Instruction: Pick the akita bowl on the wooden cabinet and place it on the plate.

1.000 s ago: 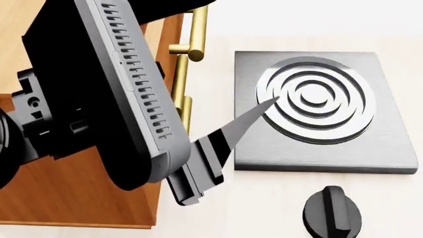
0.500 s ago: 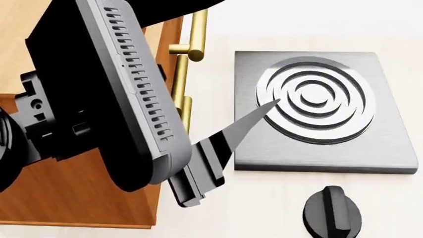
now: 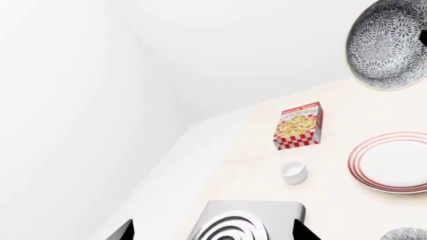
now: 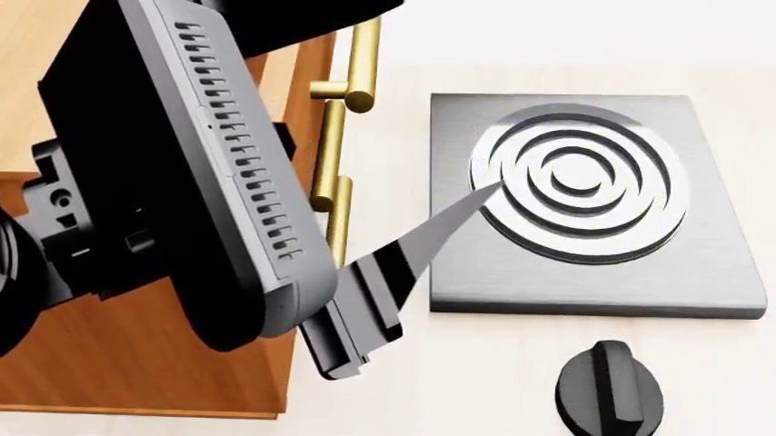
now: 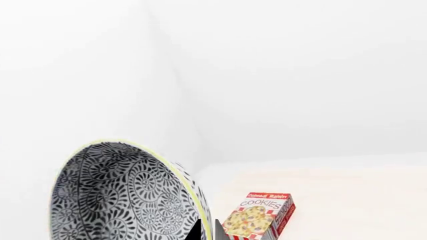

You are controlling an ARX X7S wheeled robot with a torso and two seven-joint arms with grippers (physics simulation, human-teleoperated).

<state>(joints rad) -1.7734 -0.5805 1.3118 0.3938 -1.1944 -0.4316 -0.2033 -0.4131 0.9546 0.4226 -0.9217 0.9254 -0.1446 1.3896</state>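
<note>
The akita bowl (image 5: 127, 195) is seen lifted in the air, clamped at its rim by the right gripper (image 5: 207, 232), high above the plate (image 3: 393, 162). A cookie box (image 3: 299, 125) and white cup (image 3: 293, 172) are seen near the plate. The left gripper is open and empty.

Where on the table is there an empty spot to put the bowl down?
The plate is bare. Open counter lies between the cookie box, the white cup and the stove plate. It is more crowded by the plate's edge, where another patterned bowl sits.
</note>
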